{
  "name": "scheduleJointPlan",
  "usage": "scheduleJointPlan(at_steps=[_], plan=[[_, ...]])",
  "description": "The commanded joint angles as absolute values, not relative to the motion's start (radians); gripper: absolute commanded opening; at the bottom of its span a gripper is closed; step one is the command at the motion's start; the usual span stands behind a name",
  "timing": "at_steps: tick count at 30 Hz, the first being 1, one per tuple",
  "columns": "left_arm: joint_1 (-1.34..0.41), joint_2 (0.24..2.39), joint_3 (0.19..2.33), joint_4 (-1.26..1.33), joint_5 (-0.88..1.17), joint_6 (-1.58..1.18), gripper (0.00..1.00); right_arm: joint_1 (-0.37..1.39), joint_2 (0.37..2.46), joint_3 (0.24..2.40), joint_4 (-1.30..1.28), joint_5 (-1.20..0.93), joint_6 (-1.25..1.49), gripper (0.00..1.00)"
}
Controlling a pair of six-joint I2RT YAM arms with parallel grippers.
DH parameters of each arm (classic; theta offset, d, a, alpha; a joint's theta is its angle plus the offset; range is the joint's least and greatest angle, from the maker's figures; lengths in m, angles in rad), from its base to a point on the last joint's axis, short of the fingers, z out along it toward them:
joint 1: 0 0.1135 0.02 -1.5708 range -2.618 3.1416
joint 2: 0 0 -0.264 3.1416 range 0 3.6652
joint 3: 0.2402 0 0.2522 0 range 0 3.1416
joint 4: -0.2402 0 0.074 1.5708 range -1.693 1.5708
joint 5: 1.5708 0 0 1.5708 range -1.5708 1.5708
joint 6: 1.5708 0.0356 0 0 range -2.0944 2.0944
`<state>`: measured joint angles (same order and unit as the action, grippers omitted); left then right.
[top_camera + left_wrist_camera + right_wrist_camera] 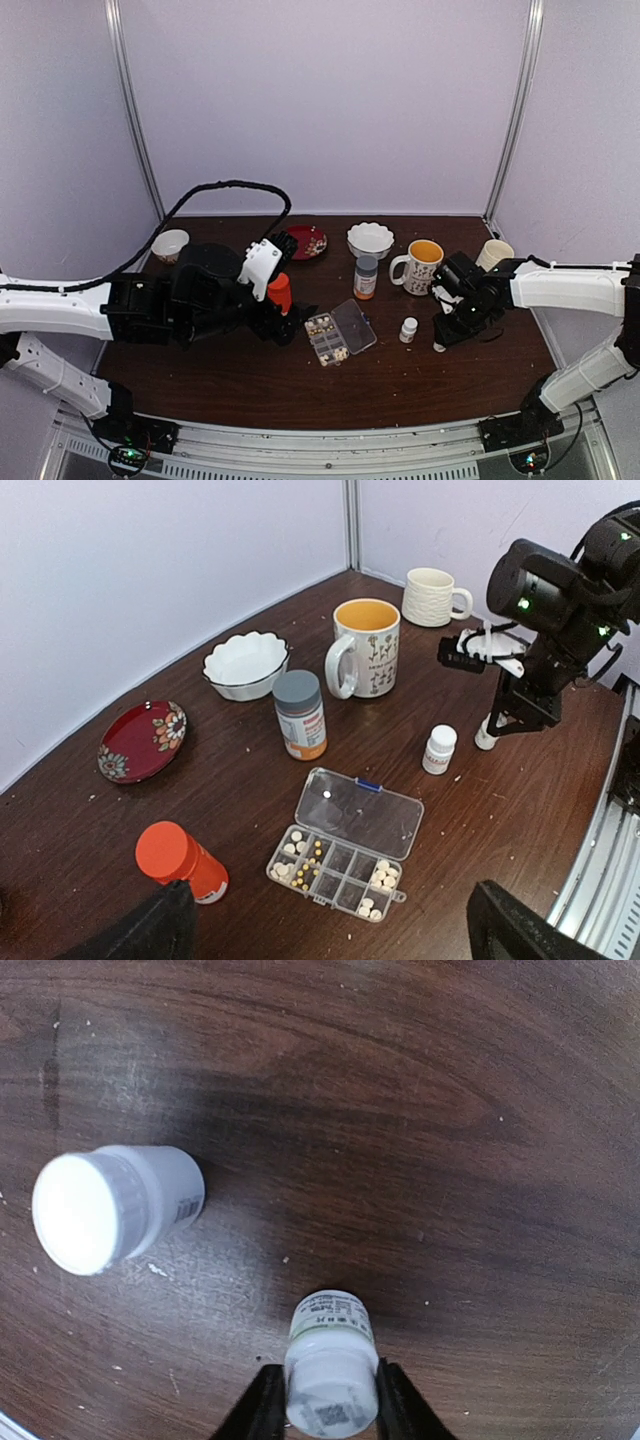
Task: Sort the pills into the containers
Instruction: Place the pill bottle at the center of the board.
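The clear pill box [345, 868] lies open on the dark table, its lid [365, 812] flat behind it; it also shows in the top view [338, 335]. Whitish pills [288, 850] fill its left cells, yellow ones the cell beside them, more whitish pills [383, 874] the right cells; the middle cells look empty. My left gripper [330, 948] is open and empty, above the table just to the left of the box. My right gripper [328, 1400] is opening around the cap of a small white bottle [330, 1355] standing upright at table level. A second small white bottle [110, 1205] stands apart to its left.
An orange-red bottle [180, 860] stands by my left finger. Behind the box are a grey-capped bottle [300, 715], a white scalloped bowl [245, 663], a red saucer [140, 740], a flowered mug [367, 645] and a cream mug [432, 595]. A small bowl [170, 243] sits back left.
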<state>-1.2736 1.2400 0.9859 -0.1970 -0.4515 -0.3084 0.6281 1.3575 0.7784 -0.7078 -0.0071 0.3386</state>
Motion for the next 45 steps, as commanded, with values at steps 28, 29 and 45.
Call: scheduleJointPlan(at_steps=[28, 29, 45], plan=[[-1.274, 1.195, 1.005, -0.272, -0.518, -0.397, 0.98, 0.731, 1.506, 0.99, -0.613, -0.032, 0.261, 0.46], [-1.274, 1.2, 1.005, -0.273, -0.515, -0.397, 0.97, 0.734, 1.516, 0.995, -0.615, -0.025, 0.265, 0.46], [-1.274, 1.198, 0.982, -0.287, -0.507, -0.387, 0.97, 0.761, 1.605, 1.037, -0.63, 0.043, 0.277, 0.49]])
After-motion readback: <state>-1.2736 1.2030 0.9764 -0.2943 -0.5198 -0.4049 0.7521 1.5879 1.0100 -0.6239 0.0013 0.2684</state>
